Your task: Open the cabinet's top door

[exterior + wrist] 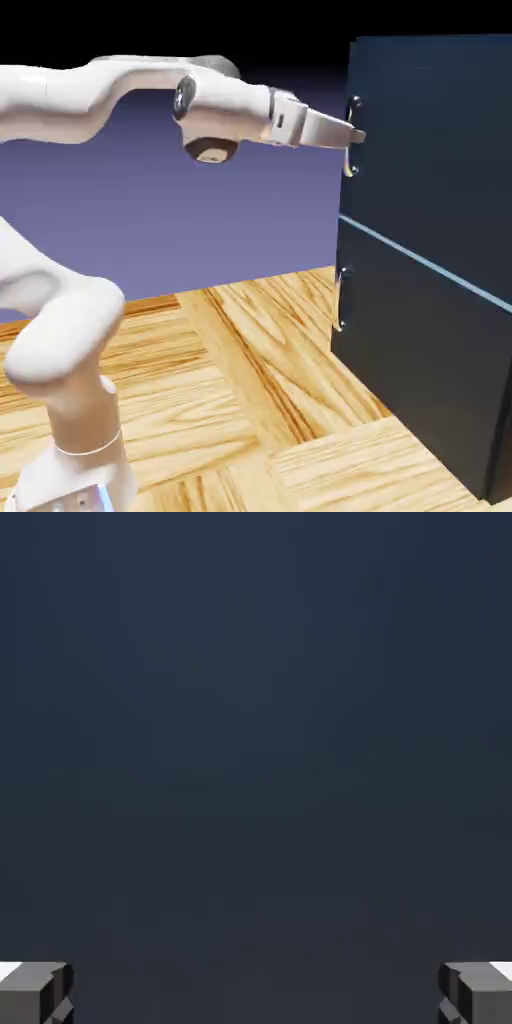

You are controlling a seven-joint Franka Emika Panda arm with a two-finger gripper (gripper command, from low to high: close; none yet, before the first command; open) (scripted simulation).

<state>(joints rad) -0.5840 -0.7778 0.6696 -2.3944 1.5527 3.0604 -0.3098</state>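
Dark navy surface [256,742] fills view; tool [256,994] spread wide.

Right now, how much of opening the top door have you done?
I've brought my open jaws up to the silver handle on the top door. Nothing shows between them in the hand view, so I don't seem to have a grip. The door still has to be pulled open: it looks shut, flat above the pale seam.

Pale, streaky wood grain across the floor [237,370]
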